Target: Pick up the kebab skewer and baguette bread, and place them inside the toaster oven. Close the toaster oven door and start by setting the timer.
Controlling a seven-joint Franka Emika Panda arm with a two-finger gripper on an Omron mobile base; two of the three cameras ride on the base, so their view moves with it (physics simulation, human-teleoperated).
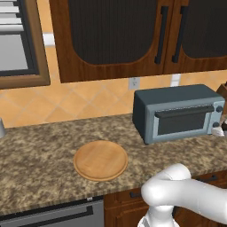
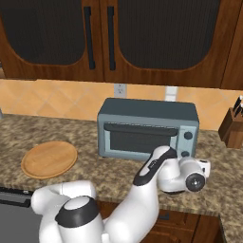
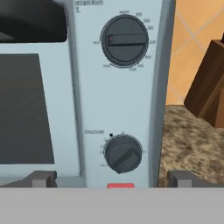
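The blue-grey metal toaster oven [image 2: 147,128] stands on the speckled stone bench [image 2: 95,166] toward its back edge, its dark glass door [image 2: 141,139] shut. The fingers [image 3: 112,178] are spread wide and empty, the lower round dark knob [image 3: 123,153] lying straight ahead between and just above them.

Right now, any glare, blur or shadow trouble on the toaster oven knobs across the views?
Hand view: toaster oven knobs sharp, dial print too small to read, no glare. Left base view: flat even light, door glass dark. Right base view: soft, low detail, faint shadow under the cutting board.
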